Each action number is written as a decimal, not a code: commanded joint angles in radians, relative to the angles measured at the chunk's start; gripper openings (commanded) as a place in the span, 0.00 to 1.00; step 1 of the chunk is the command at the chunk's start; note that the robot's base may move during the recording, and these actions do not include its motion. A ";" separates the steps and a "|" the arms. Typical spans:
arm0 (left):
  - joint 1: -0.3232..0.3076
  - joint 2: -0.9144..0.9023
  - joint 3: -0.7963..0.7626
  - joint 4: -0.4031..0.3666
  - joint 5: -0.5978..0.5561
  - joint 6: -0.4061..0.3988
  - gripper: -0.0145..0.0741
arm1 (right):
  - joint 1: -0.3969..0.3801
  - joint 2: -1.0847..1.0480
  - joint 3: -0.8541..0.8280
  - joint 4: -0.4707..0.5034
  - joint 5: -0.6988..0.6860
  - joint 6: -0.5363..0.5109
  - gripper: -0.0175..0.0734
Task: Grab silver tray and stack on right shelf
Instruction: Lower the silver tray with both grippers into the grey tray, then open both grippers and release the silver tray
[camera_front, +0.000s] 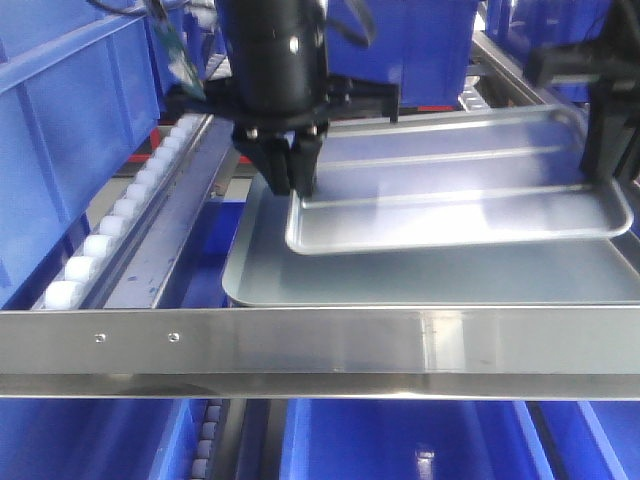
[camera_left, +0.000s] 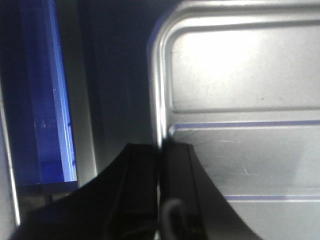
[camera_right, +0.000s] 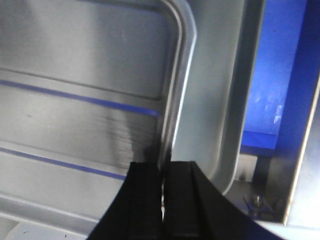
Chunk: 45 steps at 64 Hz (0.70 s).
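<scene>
Ridges on the silver tray (camera_front: 460, 195) run left to right along its long axis, roughly parallel to the steel front of the right shelf (camera_front: 320, 345). The tray lies over a larger plain tray (camera_front: 400, 282) on that shelf. The left gripper (camera_front: 290, 175) is clamped on its left short rim, and the right gripper (camera_front: 603, 168) is clamped on its right one.

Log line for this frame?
left claw shut on silver tray left rim | right claw shut on right rim | silver tray over larger tray on right shelf | resting or lifted: cannot tell
</scene>
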 joint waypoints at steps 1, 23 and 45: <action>0.006 -0.044 -0.032 0.030 -0.019 0.040 0.06 | -0.008 -0.021 -0.043 -0.018 -0.084 -0.028 0.25; 0.008 -0.023 -0.032 0.016 -0.038 0.074 0.08 | -0.008 -0.007 -0.043 -0.018 -0.100 -0.028 0.28; 0.026 -0.023 -0.037 -0.010 -0.028 0.074 0.72 | -0.008 -0.007 -0.043 -0.025 -0.101 -0.028 0.86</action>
